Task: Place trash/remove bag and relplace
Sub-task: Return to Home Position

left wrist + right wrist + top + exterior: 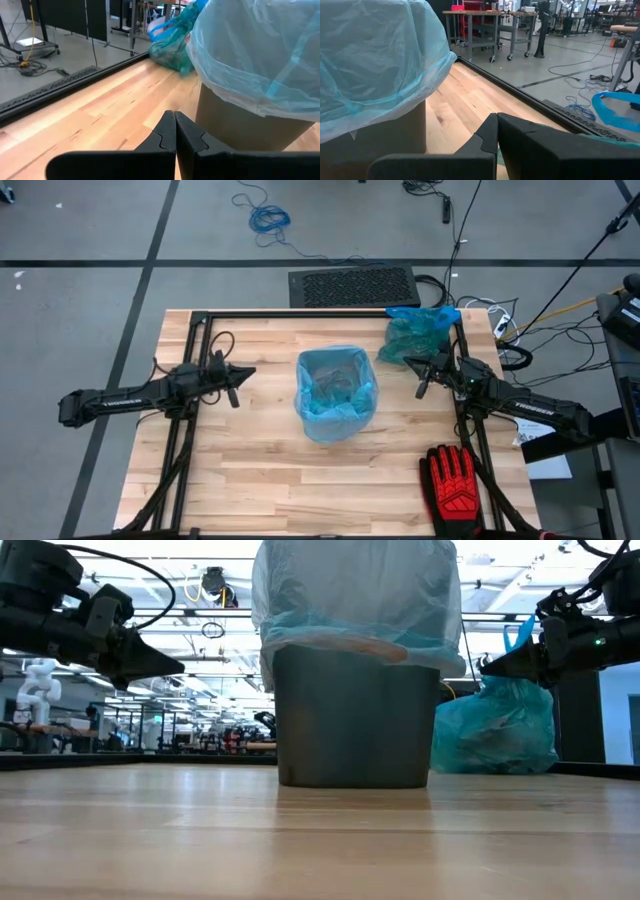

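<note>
A grey bin stands at the table's middle, lined with a fresh pale blue bag whose rim folds over the bin's top. A filled, tied teal bag rests on the table near the far right corner. No loose scraps show. My left gripper hovers left of the bin, shut on nothing. My right gripper hovers right of the bin, just near of the tied bag, also shut on nothing.
A red-and-black glove lies near the table's near right corner. A black frame rail runs along the far edge. A black grille and cables lie on the floor beyond. Bare wood spreads across the near side.
</note>
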Robot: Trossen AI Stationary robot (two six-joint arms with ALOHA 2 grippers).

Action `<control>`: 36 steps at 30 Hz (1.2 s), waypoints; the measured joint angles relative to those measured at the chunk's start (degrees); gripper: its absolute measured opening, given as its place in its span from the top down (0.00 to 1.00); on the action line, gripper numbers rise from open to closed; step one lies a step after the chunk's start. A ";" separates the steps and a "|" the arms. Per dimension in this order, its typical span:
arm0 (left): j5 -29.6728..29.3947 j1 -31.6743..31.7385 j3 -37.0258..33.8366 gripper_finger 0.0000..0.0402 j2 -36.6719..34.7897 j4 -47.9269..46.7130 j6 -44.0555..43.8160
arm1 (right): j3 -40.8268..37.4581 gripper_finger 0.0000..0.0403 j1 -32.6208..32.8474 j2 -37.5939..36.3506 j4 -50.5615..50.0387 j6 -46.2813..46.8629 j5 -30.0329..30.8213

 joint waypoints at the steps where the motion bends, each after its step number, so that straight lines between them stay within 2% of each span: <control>1: 0.00 0.00 0.00 1.00 0.00 0.02 0.46 | 0.00 1.00 0.00 0.00 0.00 -0.01 0.00; 36: 0.20 0.00 0.00 1.00 0.00 0.04 0.55 | 0.00 1.00 0.00 0.00 -0.01 -0.04 0.05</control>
